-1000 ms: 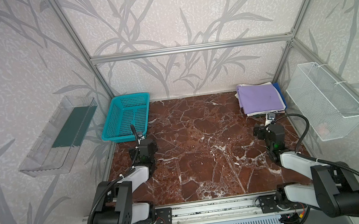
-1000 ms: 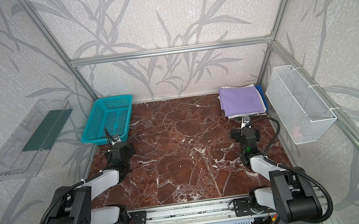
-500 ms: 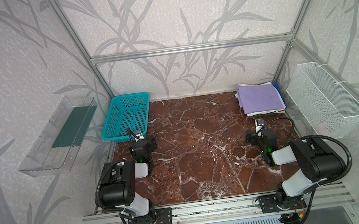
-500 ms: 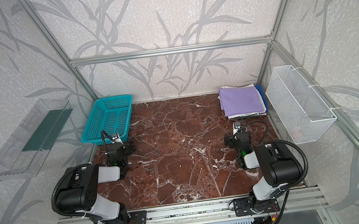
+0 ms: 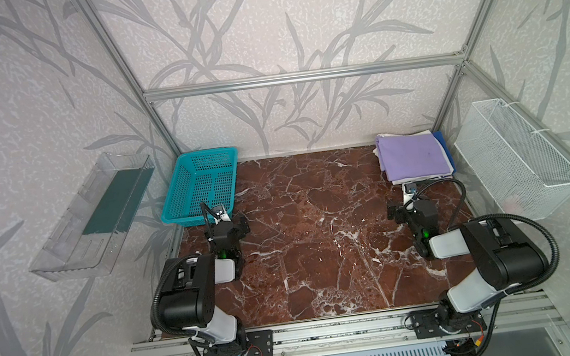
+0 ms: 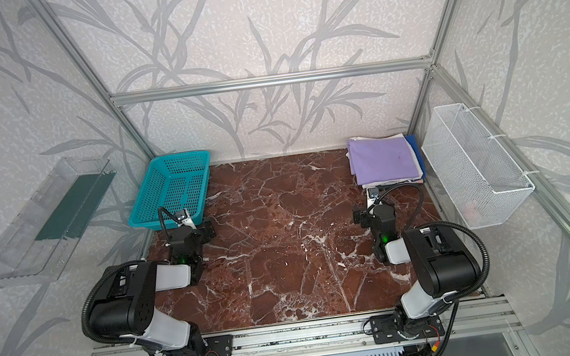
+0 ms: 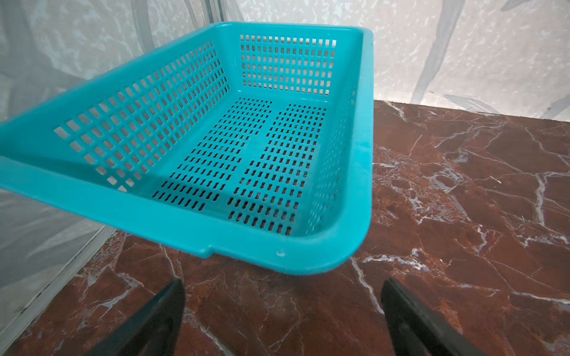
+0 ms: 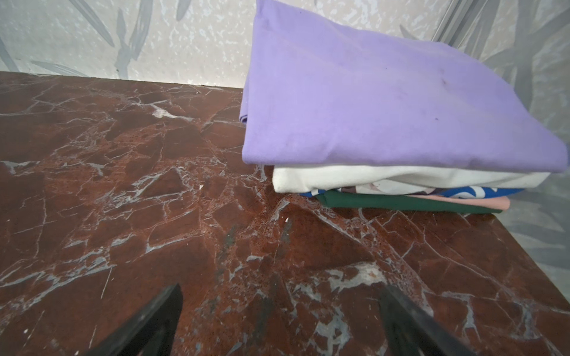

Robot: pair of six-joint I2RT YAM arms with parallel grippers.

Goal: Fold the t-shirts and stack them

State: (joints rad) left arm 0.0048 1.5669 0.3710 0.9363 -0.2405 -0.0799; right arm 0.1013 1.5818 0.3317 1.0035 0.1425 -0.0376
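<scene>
The t-shirts lie folded in one stack at the table's back right corner. The lavender t-shirt (image 5: pixel 412 156) (image 6: pixel 383 159) (image 8: pixel 385 101) is on top and a cream-white t-shirt (image 8: pixel 354 180) lies under it. Blue, pink and dark green edges (image 8: pixel 401 203) show at the bottom. My right gripper (image 5: pixel 409 206) (image 6: pixel 372 212) (image 8: pixel 282 289) hovers low over bare marble just in front of the stack, open and empty. My left gripper (image 5: pixel 227 226) (image 6: pixel 192 231) (image 7: pixel 282 283) is open and empty too, just in front of the teal basket's near rim.
An empty teal lattice basket (image 5: pixel 206 153) (image 7: pixel 216 237) stands at the back left. A white wire basket (image 5: pixel 517 157) hangs on the right wall and a clear plastic tray (image 5: pixel 92 217) on the left wall. The brown marble table (image 5: pixel 320 237) lies between the arms.
Both arms have folded up, their elbows rising over the front rail. The right gripper shifted slightly left; the left one stayed nearly in place. Both stayed open.
</scene>
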